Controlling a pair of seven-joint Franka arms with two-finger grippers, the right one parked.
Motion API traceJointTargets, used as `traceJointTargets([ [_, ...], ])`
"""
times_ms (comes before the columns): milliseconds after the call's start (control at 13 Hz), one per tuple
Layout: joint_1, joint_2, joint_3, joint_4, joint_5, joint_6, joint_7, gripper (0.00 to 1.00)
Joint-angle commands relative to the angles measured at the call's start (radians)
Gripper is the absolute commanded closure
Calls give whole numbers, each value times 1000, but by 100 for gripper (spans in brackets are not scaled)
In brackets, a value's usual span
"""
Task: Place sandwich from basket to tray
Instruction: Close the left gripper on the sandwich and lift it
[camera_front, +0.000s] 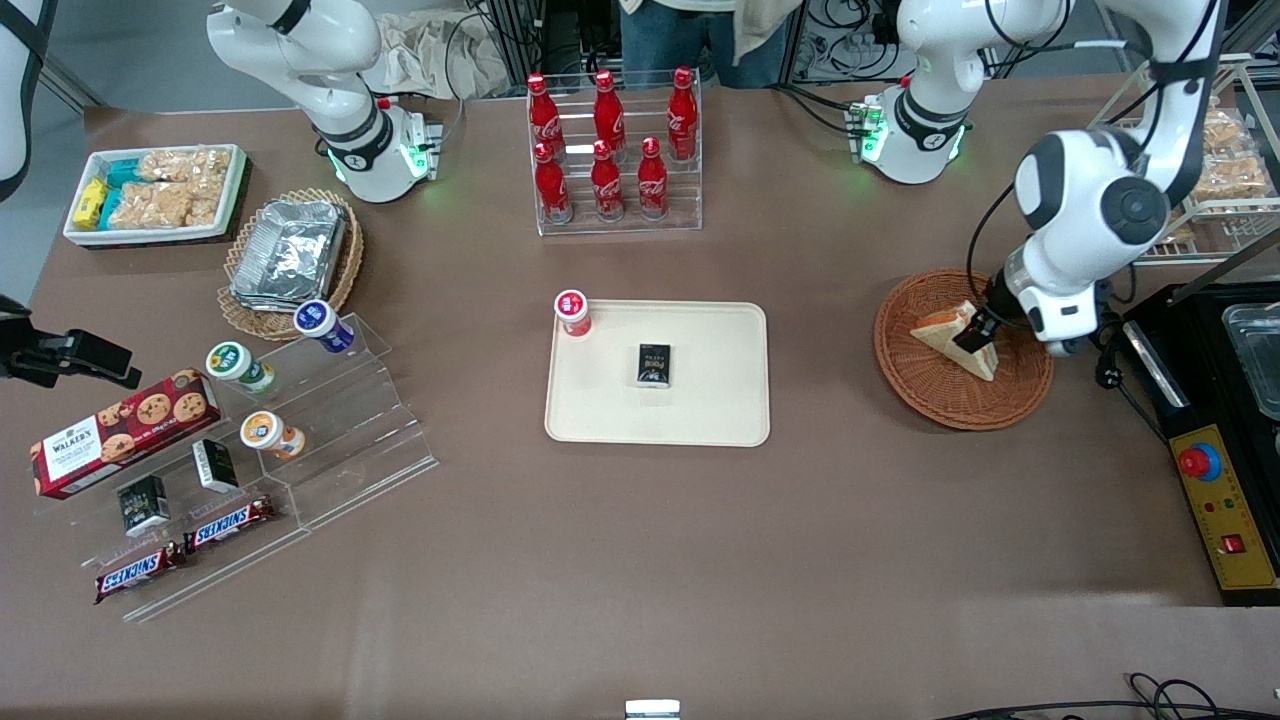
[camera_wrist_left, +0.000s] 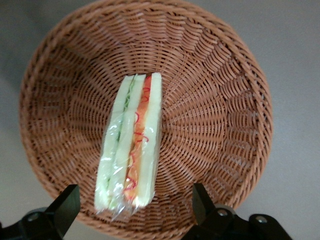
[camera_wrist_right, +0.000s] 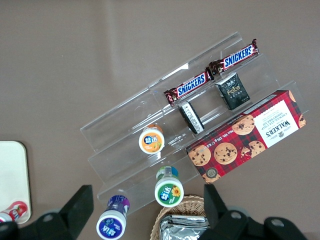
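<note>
Snickers bars (camera_front: 185, 548) are lying nearest the front camera, lower left of frame, on a clear acrylic stepped stand (camera_front: 330, 440) with small black packets (camera_front: 143, 503), a red Walkers cookie box (camera_front: 118, 432) and three capped cups (camera_front: 272, 434).

Upper left: white tray of snack packets (camera_front: 155, 192), and a tan wicker basket holding foil trays (camera_front: 290, 255). Top centre: clear rack of red cola bottles (camera_front: 612, 150).

Frame centre: flat cream-beige rectangular plastic tray (camera_front: 720, 400) is carrying a small black box (camera_front: 654, 365) and a red-capped cup (camera_front: 573, 312) at its corner.

Right of frame: round reddish-brown woven wicker basket (camera_front: 950, 395), well apart from the tray, nothing on the brown table between them. Triangular wrapped sandwich wedge (camera_front: 955, 338) is sitting in it. In the wrist view the sandwich (camera_wrist_left: 131, 145) is standing on edge, long axis running between the fingers, red-orange filling facing the camera.

Left arm's gripper (camera_front: 978, 330) is hanging low over the sandwich; fingers (camera_wrist_left: 64, 209) are spread wide either side of it, gripping nothing.
</note>
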Motion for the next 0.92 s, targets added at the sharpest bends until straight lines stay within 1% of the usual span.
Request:
traceJointTargets([
  [0, -6, 29, 0, -45, 11, 81, -4, 0],
  [231, -6, 72, 0, -47, 24, 108, 1, 0],
  [308, -5, 86, 0, -45, 26, 116, 3, 7],
  [385, -5, 95, 0, -42, 40, 119, 4, 25],
  [462, -3, 100, 0, -41, 59, 121, 3, 55],
  [538, -3, 100, 0, -39, 61, 121, 6, 90],
  [615, -6, 89, 0, -41, 61, 121, 22, 100],
  [769, -6, 46, -13, -29, 61, 87, 55, 100],
  [846, -6, 13, -23, -3, 61, 40, 74, 100],
])
